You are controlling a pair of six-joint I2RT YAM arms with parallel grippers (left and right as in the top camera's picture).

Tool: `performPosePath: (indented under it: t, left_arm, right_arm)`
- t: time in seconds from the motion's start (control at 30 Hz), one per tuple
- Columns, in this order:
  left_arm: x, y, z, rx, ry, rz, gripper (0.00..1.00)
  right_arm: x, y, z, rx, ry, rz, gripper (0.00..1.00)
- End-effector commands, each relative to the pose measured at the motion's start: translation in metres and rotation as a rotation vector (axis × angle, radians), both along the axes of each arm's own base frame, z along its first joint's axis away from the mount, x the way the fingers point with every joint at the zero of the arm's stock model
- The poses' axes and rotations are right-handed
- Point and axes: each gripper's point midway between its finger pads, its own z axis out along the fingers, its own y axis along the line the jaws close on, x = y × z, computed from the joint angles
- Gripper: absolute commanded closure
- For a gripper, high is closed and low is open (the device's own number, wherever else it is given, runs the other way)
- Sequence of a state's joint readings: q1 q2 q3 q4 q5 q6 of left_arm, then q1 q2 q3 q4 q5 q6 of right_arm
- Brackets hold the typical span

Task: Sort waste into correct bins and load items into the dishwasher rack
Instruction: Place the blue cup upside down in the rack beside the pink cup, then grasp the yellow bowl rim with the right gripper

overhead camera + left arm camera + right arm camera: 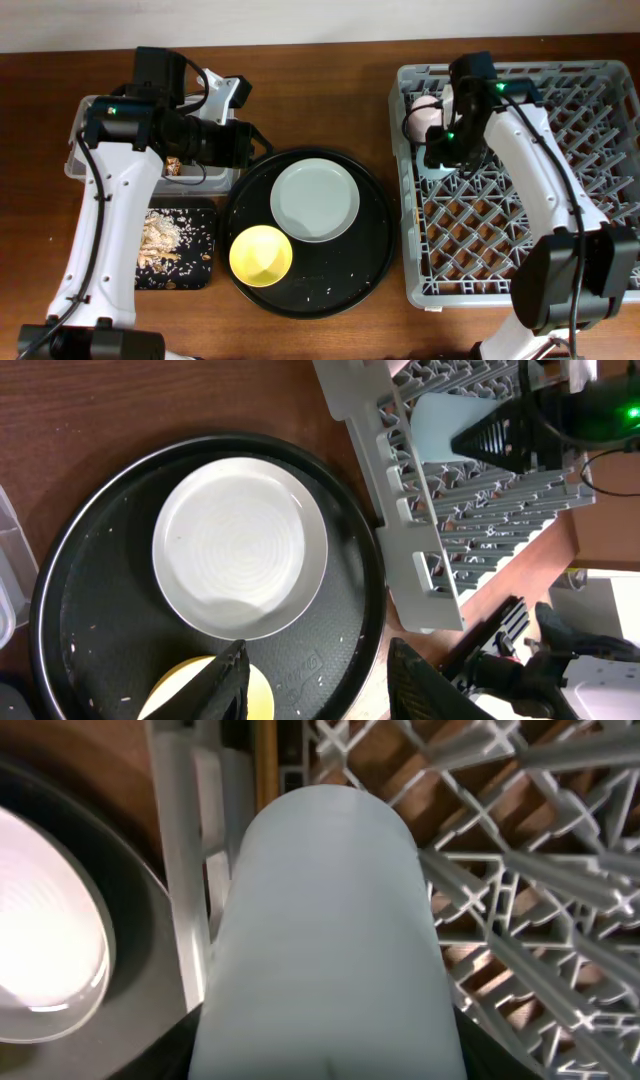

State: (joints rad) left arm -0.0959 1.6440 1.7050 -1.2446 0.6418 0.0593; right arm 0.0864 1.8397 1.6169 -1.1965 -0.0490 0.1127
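Scraps: brown bits and pale crumbs in the flat black bin, near left. Clear tub sits just beyond it, under the left arm. Left gripper has its fingers spread and empty over the round tray. That tray holds a smooth grey-green plate and a glossy yellow bowl; its embossed mark is unreadable. Grey lattice rack, right: pink cup at the far-left corner, right gripper pinching the blue cup beside it.
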Motion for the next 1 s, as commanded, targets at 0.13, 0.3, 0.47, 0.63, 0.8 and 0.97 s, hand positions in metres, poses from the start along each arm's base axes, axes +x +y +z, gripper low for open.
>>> performPosePath:
  t: [0.13,0.3,0.47,0.63,0.8,0.97]
  left_arm:
    - [-0.001,0.0,-0.002,0.003,0.005,0.001,0.56]
    - [0.01,0.021,-0.009,0.077,0.003,0.094,0.57]
    - [0.038,0.103,-0.005,0.057,0.007,0.388,0.57]
    - [0.014,0.23,-0.018,0.132,0.097,0.731,0.0]
    - [-0.006,0.275,-0.021,0.141,0.13,0.862,0.0]
    - [-0.007,0.279,-0.021,0.14,0.132,0.875,0.0]
  right_arm:
    - [0.011,0.0,0.023,0.006,-0.051,-0.007,0.22]
    - [-0.02,0.065,0.09,0.294,-0.023,0.233,0.26]
    - [-0.06,0.151,0.096,0.383,0.021,0.5,0.26]
    - [-0.115,0.256,0.077,0.396,0.046,0.78,0.26]
    - [-0.16,0.328,0.017,0.36,0.027,0.95,0.27]
    - [-0.189,0.369,-0.041,0.238,-0.148,1.102,0.29]
